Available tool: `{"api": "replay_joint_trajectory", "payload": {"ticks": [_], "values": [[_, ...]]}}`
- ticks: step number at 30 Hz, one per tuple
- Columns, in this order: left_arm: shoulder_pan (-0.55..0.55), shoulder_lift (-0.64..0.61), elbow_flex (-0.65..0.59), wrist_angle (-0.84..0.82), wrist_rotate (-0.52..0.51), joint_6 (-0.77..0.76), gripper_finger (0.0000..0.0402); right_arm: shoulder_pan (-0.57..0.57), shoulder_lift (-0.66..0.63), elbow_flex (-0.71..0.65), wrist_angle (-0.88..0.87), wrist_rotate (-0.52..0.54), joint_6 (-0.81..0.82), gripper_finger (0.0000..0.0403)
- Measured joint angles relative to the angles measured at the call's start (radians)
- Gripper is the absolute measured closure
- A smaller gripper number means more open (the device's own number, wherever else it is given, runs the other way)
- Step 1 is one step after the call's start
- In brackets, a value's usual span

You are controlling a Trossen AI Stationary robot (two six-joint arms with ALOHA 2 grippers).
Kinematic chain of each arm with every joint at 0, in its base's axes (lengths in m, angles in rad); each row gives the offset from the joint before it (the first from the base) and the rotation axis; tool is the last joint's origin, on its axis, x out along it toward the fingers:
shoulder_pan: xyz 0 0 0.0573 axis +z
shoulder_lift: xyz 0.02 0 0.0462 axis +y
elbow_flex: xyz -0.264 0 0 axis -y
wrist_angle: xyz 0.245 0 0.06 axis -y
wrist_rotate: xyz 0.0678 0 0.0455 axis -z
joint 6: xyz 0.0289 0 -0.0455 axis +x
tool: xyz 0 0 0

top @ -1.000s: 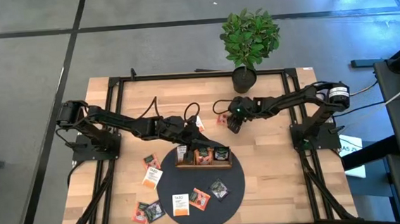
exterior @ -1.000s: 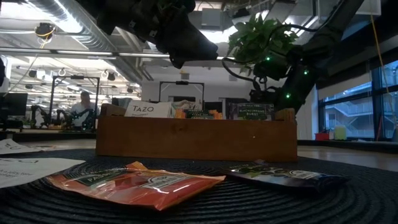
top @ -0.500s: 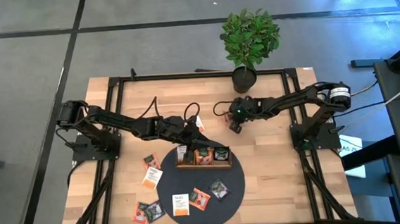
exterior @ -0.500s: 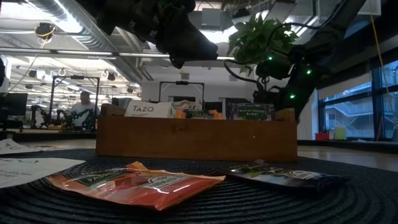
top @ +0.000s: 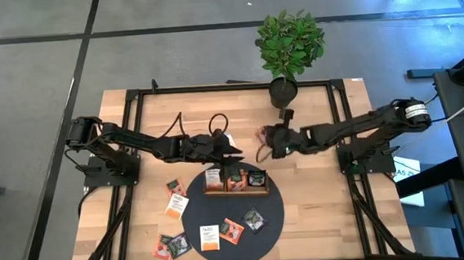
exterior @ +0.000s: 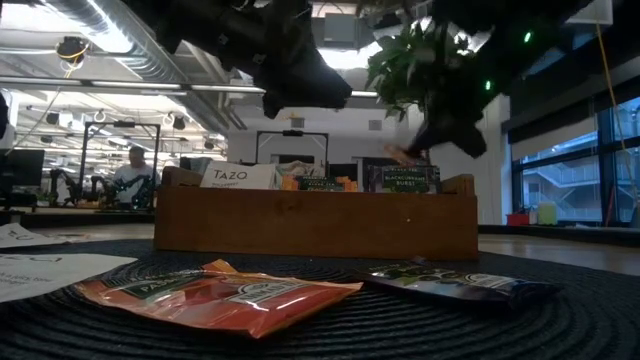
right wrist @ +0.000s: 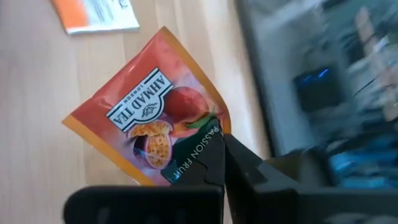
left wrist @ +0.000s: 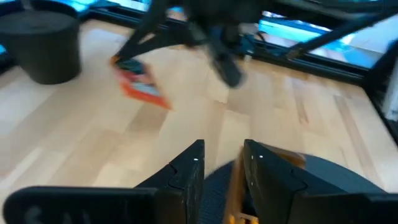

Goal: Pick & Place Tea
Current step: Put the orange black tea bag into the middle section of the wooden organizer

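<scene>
My right gripper (top: 266, 139) hangs above the wood behind the brown tray (top: 236, 190), shut on a red Ahmad Tea sachet (right wrist: 149, 118); the low view shows the sachet (exterior: 404, 155) above the tray's far right end. My left gripper (left wrist: 222, 167) stands open over the tray's far wall, with nothing plainly between its fingers. Several sachets stand on edge in the tray. Three more sachets (top: 232, 230) lie flat on the round dark mat (top: 190, 216). My right gripper pinches the red sachet by one corner (right wrist: 208, 148) between its two fingers. The fingers come from the table's right, slanting down. The sachet sticks out beyond the fingertips, printed face toward the wrist camera, lifted clear of the table.
A potted plant (top: 283, 89) stands at the far edge behind my right gripper. An orange-and-white sachet (right wrist: 96, 12) lies on the wood behind the tray. More sachets (top: 175, 204) lie on the table left of the mat. Black frame rails run along the table's sides.
My right gripper has risen from the table behind the tray with the red sachet, which is now lifted clear, and its wrist has rolled. The right gripper has moved only a little across the table. My left gripper has stayed in place and turned a little.
</scene>
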Motion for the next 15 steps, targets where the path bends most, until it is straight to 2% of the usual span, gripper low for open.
{"api": "replay_joint_trajectory", "payload": {"ticks": [3, 10, 15], "values": [[0.004, 0.0, 0.0, 0.008, -0.004, 0.011, 0.0292, 0.085, -0.003, 0.034, 0.014, 0.066, -0.043, 0.0401], [0.003, 0.0, 0.0, 0.085, -0.002, 0.011, 0.0293, 0.24, -0.002, 0.082, 0.01, 0.069, -0.052, 0.0401], [0.003, 0.0, 0.0, 0.094, 0.006, -0.062, 0.0277, 0.312, 0.008, 0.096, 0.016, 0.069, -0.05, 0.0402]]}}
